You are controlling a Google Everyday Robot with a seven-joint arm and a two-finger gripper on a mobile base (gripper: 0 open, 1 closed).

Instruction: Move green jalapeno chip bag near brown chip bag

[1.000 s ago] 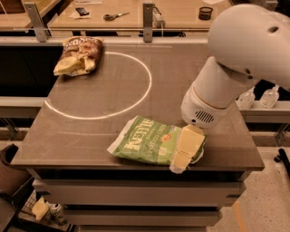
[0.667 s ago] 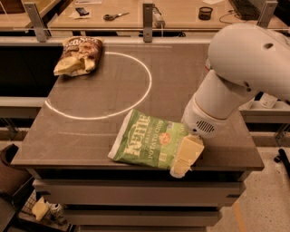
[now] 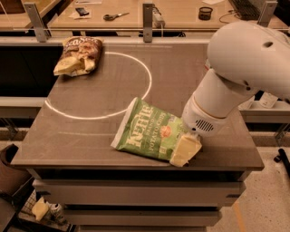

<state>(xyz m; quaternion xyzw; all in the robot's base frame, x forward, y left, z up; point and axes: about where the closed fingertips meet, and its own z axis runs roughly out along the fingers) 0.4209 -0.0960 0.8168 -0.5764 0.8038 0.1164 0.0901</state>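
The green jalapeno chip bag (image 3: 147, 129) is at the front right of the grey table (image 3: 72, 140), tilted, with its "Kettle" lettering facing up. My gripper (image 3: 185, 150) with pale yellow fingers is closing on the bag's right end, just inside the table's front edge. My white arm (image 3: 244, 68) reaches in from the right above it. The brown chip bag (image 3: 79, 55) lies at the table's far left corner, well apart from the green bag.
A white taped circle (image 3: 147, 77) marks the tabletop between the two bags. A rail with posts (image 3: 147, 18) runs along the table's far edge. Behind it a bench holds scissors (image 3: 115, 16) and a small black ring (image 3: 205, 12).
The green bag has turned and tilted up, its left end swinging toward the circle. The gripper has stayed on the bag's right end while the arm shifted slightly.
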